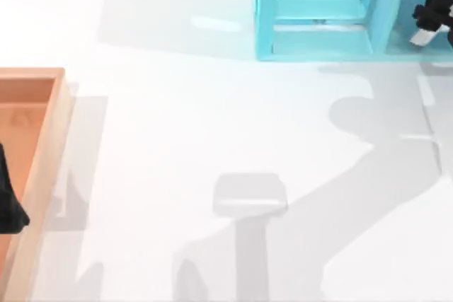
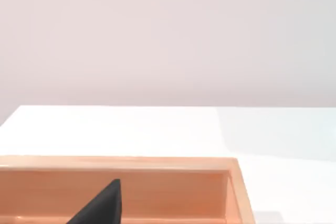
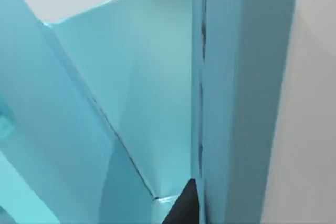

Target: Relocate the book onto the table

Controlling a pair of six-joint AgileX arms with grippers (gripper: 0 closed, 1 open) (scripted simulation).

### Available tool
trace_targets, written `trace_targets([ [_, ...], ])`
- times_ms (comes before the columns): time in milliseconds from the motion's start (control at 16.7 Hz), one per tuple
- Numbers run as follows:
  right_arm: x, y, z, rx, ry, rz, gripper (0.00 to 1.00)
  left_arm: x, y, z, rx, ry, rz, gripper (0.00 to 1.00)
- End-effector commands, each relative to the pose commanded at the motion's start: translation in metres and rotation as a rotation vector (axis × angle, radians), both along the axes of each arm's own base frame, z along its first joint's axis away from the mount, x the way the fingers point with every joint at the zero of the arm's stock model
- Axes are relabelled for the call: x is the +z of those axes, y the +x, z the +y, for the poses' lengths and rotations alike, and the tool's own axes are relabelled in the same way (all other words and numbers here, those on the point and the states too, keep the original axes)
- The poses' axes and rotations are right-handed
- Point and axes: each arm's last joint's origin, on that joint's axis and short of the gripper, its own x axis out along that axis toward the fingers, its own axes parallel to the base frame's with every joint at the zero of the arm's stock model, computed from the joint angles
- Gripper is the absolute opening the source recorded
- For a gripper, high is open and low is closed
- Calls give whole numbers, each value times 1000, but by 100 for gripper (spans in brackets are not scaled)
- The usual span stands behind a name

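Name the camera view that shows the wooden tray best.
The left wrist view: the wooden tray shows its far rim, one corner and inner wall. The top view cuts it at the table's left edge. The right wrist view looks into the cyan shelf unit.

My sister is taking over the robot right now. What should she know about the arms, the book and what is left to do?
Right gripper: at the top view's far right, reaching into the right compartment of the light cyan shelf unit. Whether it holds anything cannot be told.
Left gripper: parked over the wooden tray at the table's left edge.
Book: not clearly made out; the slanted teal panel in the right wrist view may be part of the shelf unit or the book.
Table: no book lies on it.
Done: the right arm has reached the shelf.
Left: get the book out and lay it on the table.
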Motion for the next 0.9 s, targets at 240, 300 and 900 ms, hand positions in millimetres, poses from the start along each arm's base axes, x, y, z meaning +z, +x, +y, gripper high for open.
trace_targets([
  [240,0,0,0,0,0,0,10,0,0,0,0,0,0,100],
  [300,0,0,0,0,0,0,2,0,0,0,0,0,0,100],
  [900,-4,-2,3,6,7,15,0,0,0,0,0,0,0,100],
])
